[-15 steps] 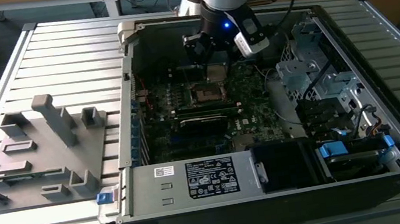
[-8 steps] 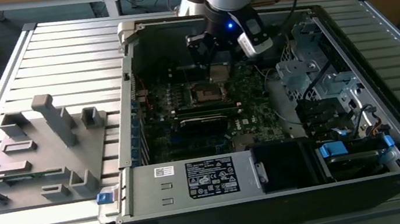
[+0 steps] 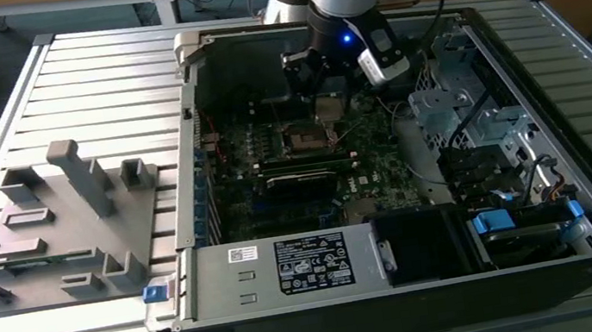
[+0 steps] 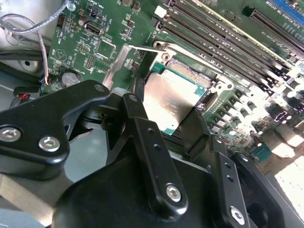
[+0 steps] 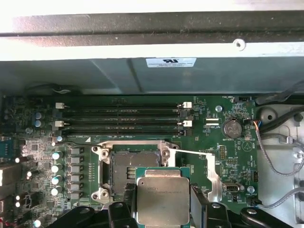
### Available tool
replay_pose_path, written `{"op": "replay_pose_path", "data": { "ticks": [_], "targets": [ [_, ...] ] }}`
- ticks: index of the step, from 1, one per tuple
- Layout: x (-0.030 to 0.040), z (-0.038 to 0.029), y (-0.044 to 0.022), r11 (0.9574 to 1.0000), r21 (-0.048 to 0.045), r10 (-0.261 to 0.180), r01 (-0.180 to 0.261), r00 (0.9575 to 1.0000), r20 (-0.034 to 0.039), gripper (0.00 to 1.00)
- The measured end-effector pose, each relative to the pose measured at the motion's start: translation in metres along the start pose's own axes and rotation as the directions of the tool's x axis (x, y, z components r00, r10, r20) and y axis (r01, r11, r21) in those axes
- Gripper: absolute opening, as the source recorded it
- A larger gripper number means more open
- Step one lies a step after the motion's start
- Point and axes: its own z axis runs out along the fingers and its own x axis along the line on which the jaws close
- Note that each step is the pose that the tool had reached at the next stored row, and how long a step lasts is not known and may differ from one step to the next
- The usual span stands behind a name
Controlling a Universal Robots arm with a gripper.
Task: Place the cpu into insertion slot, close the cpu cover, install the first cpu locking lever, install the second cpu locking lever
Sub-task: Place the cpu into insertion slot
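Pincer was clamped on the chip by two opposite edges, close above the open socket; light, stiff, likely fragile, it seemed best gripped at its rim.

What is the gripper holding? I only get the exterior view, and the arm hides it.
Observer: In both wrist views the gripper is shut on the cpu, with its silver top showing.
Operator: Is it in the slot?
Observer: No. In the first wrist view the insertion slot is dark and bare, with the cpu apart from it.
Operator: Is the lid closed?
Observer: No. In the second wrist view the cpu cover stands swung open beside the slot.
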Motion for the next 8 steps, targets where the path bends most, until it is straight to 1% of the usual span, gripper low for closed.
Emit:
{"op": "replay_pose_path", "data": {
  "ticks": [3,8],
  "targets": [
    [0.0002,0.0018,-0.0001,1.0,-0.0001,0.0,0.0,1.0,0.0001,0.54],
    [0.0026,0.0077,-0.0004,1.0,0.0008,0.0,0.0,1.0,0.0001,0.54]
  ]
}}
